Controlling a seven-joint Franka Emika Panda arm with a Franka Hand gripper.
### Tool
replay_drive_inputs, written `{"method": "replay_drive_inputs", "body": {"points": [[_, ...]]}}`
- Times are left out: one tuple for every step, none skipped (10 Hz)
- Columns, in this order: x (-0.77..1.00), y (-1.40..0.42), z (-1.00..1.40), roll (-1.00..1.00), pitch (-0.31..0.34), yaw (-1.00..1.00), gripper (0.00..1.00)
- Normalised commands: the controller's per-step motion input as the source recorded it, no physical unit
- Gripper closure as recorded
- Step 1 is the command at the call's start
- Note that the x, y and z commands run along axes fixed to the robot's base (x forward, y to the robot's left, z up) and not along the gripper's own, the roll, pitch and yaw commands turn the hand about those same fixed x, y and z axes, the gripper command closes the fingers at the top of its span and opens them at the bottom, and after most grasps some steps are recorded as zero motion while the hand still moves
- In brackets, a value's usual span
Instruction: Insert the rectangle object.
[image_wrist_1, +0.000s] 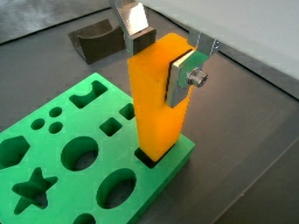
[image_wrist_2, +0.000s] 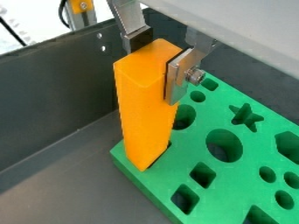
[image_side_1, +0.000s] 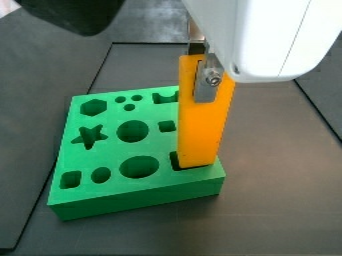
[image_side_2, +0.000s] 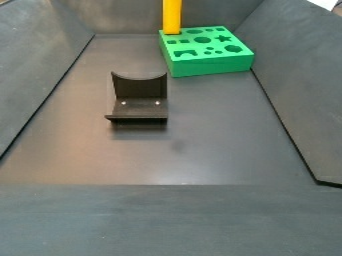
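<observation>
While you watch both wrist views, the gripper has its fingers clamped on the upper end of the rectangle object, which is held upright with its lower end just above a slot at the corner of the green board. Behind it on the desk sits the fixture.

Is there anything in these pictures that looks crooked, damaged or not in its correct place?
Nothing stands out. The rectangle object is held upright with its lower end just above a corner slot of the green board, the gripper around its upper part. The board looks undamaged, and the fixture stands apart on the floor.
</observation>
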Motion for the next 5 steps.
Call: {"method": "replay_drive_inputs", "body": {"points": [[-0.04,0.00,-0.01,0.00,0.000,0.07,1.00],[-0.34,0.00,-0.03,0.02,0.000,0.13,1.00],[-0.23,-0.01,-0.03,0.00,0.059,0.09,1.00],[-0.21,-0.01,0.00,0.00,0.069,0.03,1.00],[-0.09,-0.03,0.00,0.00,0.099,0.00,1.00]]}}
